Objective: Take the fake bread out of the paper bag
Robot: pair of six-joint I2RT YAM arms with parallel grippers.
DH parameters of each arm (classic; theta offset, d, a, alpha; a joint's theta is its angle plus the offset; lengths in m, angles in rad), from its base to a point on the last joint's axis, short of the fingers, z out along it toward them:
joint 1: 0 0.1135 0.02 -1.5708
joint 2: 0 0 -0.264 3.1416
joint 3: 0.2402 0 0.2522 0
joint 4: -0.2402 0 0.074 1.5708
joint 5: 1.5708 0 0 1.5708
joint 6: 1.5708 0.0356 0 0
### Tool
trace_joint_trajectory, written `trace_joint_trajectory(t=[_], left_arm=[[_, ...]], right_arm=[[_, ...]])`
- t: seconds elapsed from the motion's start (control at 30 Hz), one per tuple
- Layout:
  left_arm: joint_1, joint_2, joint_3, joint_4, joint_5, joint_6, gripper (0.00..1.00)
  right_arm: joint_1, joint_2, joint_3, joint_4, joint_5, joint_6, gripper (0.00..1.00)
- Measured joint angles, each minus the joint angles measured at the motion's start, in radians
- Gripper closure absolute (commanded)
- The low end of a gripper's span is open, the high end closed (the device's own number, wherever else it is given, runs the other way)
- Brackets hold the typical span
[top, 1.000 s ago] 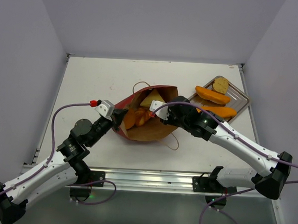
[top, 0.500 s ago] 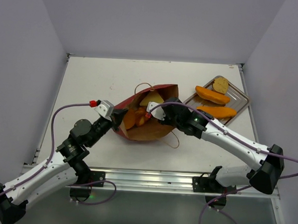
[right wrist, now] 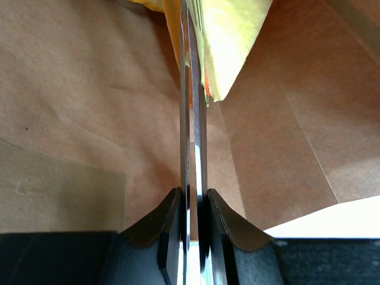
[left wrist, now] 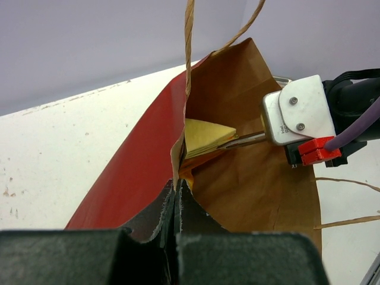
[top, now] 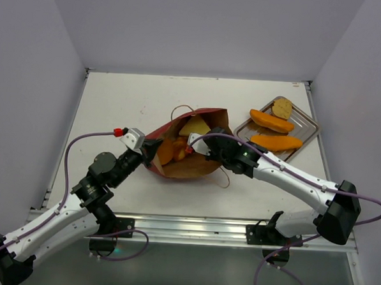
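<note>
Right tool moved deeper into paper bag; bread pieces inside.

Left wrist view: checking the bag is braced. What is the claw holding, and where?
The left claw is shut on the paper bag, pinching the rim of its open mouth.

red paper bag upright, mouth open, yellow bread wedge and orange bread pieces inside
</note>
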State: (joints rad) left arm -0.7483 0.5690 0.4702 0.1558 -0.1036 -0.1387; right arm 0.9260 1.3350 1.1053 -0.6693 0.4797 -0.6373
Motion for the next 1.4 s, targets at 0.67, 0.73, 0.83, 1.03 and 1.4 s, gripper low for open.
trace_joint_trajectory(t=[0.67, 0.73, 0.83, 1.03, 1.4], left_arm=[[0.0, 0.039, 0.017, 0.01, -0.039, -0.009, 1.0], [0.0, 0.048, 0.02, 0.014, -0.041, -0.009, 1.0], [0.0, 0.058, 0.02, 0.021, -0.041, -0.009, 1.0], [0.0, 0.058, 0.02, 0.023, -0.041, -0.009, 1.0], [0.0, 0.058, 0.02, 0.023, -0.04, -0.009, 1.0]], right_arm=[[-0.004, -0.186, 0.073, -0.138, -0.251, 0.036, 0.92], [-0.004, -0.194, 0.073, -0.146, -0.259, 0.035, 0.84], [-0.004, -0.193, 0.073, -0.155, -0.261, 0.032, 0.77], [-0.004, -0.158, 0.074, -0.2, -0.262, 0.028, 0.61], [0.006, -0.124, 0.075, -0.198, -0.217, 0.027, 0.57]])
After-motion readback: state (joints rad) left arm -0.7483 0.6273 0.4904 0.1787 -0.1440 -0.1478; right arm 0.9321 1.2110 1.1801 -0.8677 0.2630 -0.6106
